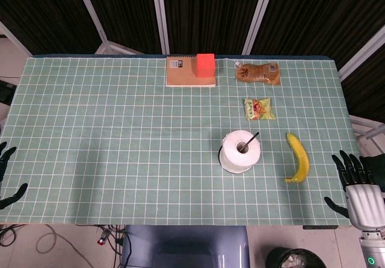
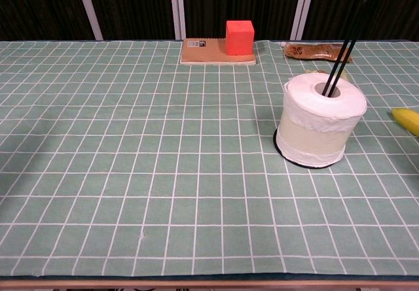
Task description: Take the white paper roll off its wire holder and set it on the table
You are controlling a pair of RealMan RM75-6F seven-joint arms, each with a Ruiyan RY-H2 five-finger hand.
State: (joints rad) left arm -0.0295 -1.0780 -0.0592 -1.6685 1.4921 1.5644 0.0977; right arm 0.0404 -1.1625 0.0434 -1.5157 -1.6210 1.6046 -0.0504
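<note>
White paper roll (image 1: 240, 151) sits right of centre in the head view, threaded over the black wire holder (image 2: 347, 46) whose rods poke up through the core; holder's dark base ring peeks out under the roll in the chest view. Roll looks light, soft, squashy, so probably best taken around the outer side wall with a wide gentle wrap, then lifted straight up along the rods so the core doesn't snag. Squeezing hard would likely dent it. Right robot hand (image 1: 355, 180) at the lower right edge of frame, fingers spread, holding nothing, well apart from the roll. Left robot hand (image 1: 7, 177) barely shows at the lower left edge, fingers apart, nothing in it. Also on the green checked tabletop (image 1: 108, 129): banana (image 1: 298, 158) just right of the roll, small snack packet (image 1: 259, 109) above it, brown pouch (image 1: 258, 73) and red cube (image 1: 206, 65) on a flat brown spiral notebook at the top. No open containers seen on the table.
</note>
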